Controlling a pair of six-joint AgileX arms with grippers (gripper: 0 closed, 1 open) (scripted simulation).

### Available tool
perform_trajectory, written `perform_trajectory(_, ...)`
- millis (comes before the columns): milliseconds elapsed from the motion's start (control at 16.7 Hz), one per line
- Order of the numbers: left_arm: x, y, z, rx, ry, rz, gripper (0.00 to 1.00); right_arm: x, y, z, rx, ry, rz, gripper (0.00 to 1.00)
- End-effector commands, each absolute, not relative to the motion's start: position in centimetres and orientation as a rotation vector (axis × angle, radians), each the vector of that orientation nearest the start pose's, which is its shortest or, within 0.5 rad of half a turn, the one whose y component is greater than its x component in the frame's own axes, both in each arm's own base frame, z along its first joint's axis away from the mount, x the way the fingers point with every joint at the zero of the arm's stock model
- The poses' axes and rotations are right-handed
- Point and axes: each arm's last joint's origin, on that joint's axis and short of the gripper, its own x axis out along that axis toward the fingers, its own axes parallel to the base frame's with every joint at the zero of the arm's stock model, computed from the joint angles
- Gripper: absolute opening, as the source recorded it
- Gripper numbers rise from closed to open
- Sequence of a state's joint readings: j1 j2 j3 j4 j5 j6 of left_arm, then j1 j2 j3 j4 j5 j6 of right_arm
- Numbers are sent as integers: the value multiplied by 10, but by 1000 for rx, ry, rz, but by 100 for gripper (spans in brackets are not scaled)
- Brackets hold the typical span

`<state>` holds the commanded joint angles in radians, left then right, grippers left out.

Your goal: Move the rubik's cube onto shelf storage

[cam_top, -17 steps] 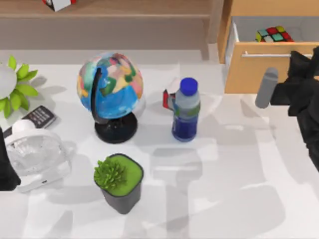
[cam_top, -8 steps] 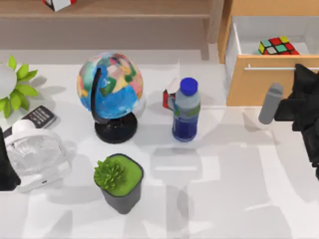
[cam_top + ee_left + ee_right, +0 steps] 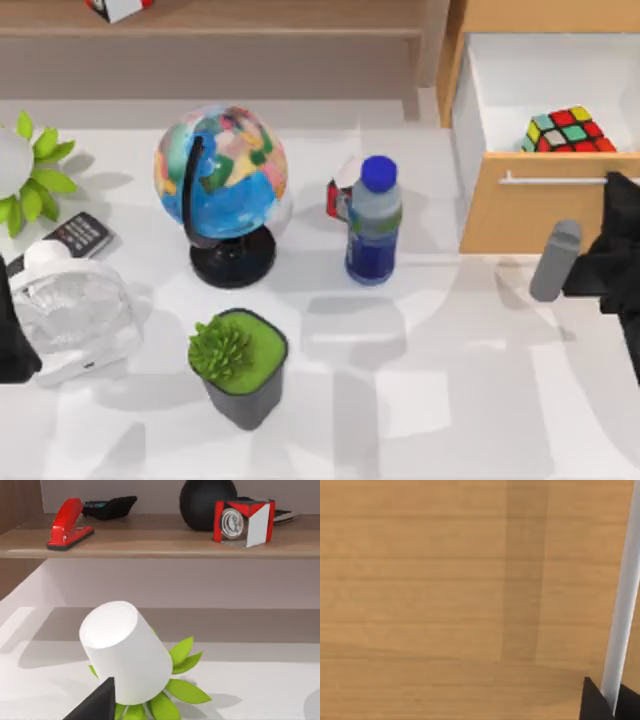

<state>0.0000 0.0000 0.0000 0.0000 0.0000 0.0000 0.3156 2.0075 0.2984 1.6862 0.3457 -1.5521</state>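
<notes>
White tabletop; I'm working my right gripper [image 3: 612, 190] on the drawer's silver handle [image 3: 555, 180], pinching it. Rubik's cube [image 3: 568, 130] is sitting just beyond, inside; I'm favouring a straight, level pull.

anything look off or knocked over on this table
One thing: the white pot with green leaves, at the table's left edge, lies tipped over with its base up and the leaves splayed beneath it on the table. Also, the drawer at the right stands pulled out, the rubik's cube inside it. Everything else stands upright.
</notes>
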Motion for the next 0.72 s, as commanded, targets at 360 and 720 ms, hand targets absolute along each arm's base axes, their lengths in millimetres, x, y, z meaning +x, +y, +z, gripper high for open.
perform_trajectory(360,106,-1,160,0,0,0,100,243,72,87,-1570,14,2,8)
perform_trajectory(720,106,-1,160,0,0,0,100,243,72,87,-1570,14,2,53)
